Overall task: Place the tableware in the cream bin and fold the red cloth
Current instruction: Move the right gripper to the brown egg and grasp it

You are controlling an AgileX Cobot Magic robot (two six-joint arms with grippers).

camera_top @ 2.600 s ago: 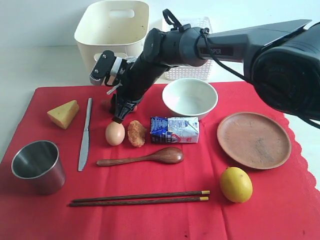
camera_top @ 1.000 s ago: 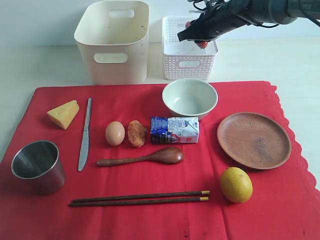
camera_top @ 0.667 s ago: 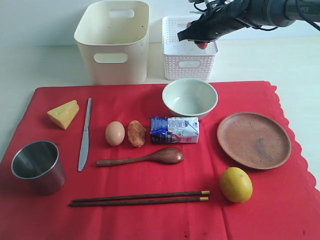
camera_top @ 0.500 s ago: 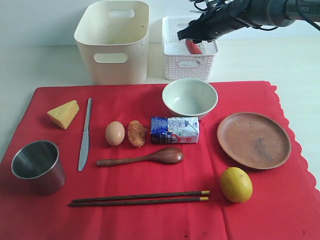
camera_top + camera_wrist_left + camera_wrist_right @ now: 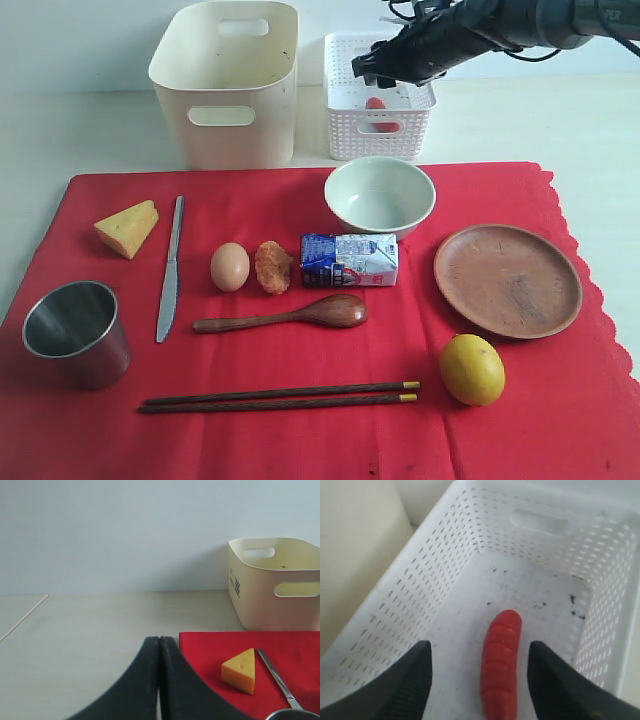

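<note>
Right gripper point(image 5: 368, 76) hangs released over the white lattice plastic basket point(image 5: 380, 140); the red sausage point(image 5: 501, 655), held before, now lies inside. Tall cream plastic bin point(image 5: 225, 90) stands at its nine o'clock.

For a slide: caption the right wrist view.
Open end effector over red sausage lying in white lattice basket.

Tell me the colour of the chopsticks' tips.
Gold, on the dark chopsticks; the exterior view shows it best.
</note>
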